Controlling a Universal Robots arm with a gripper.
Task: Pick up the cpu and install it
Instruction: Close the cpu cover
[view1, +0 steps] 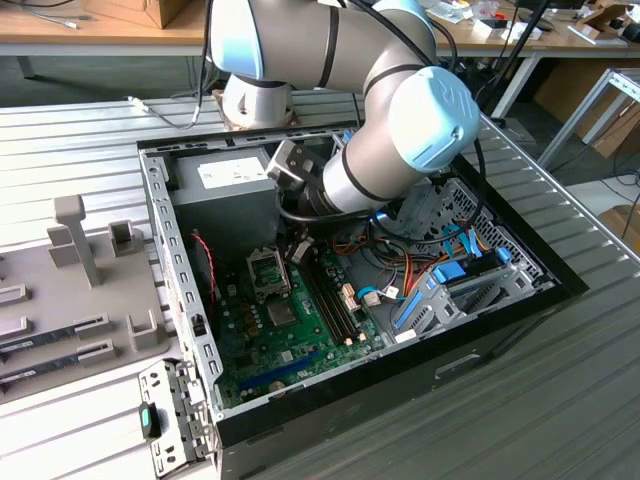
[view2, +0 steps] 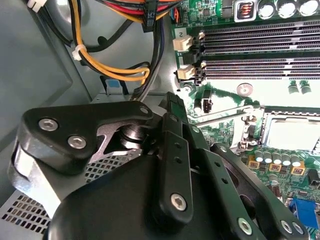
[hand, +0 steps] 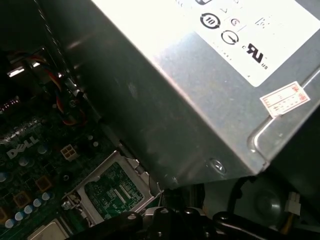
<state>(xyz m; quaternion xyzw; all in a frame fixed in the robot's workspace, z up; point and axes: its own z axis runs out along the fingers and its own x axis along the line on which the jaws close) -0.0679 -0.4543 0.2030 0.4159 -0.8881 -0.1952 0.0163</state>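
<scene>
Inside the open computer case (view1: 180, 260), the hand (view1: 297, 250) is closed and empty.

We are in a robotics lab or electronics workshop. We see an opened desktop computer case (view1: 520, 300) lying on a ribbed metal worktable (view1: 80, 140), its green motherboard (view1: 290, 330) exposed. At the exterior view's left sits a grey fixture tray (view1: 70, 290) with upright holders. Wooden benches (view1: 100, 35) strewn with cables (view1: 500, 40) and cardboard boxes (view1: 165, 10) line the far side.
</scene>
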